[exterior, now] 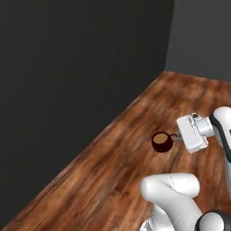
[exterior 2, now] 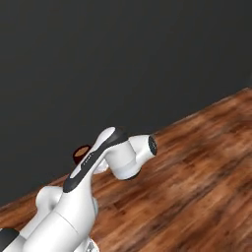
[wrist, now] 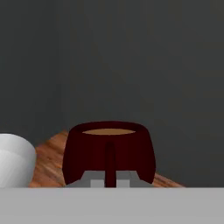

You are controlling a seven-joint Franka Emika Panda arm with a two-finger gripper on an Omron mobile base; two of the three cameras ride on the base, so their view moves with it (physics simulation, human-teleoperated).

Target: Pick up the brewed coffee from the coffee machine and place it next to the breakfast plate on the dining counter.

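The brewed coffee is a small dark red mug [exterior: 161,142] with brown liquid inside, hanging upright in the air above a wooden floor. My gripper [exterior: 178,136] reaches in from the right and is shut on the mug's side handle. In the hand view the mug [wrist: 109,151] sits straight ahead with its handle facing me, and my gripper [wrist: 109,183] is closed around that handle. In the right base view a sliver of the mug [exterior 2: 80,152] peeks out behind my arm. The coffee machine, the breakfast plate and the dining counter are out of view.
A tall dark grey wall [exterior: 81,67] runs along the left, close to the mug, and meets another grey wall [exterior: 203,36] at a corner far ahead. A brown wooden floor [exterior: 113,171] stretches ahead and to the right.
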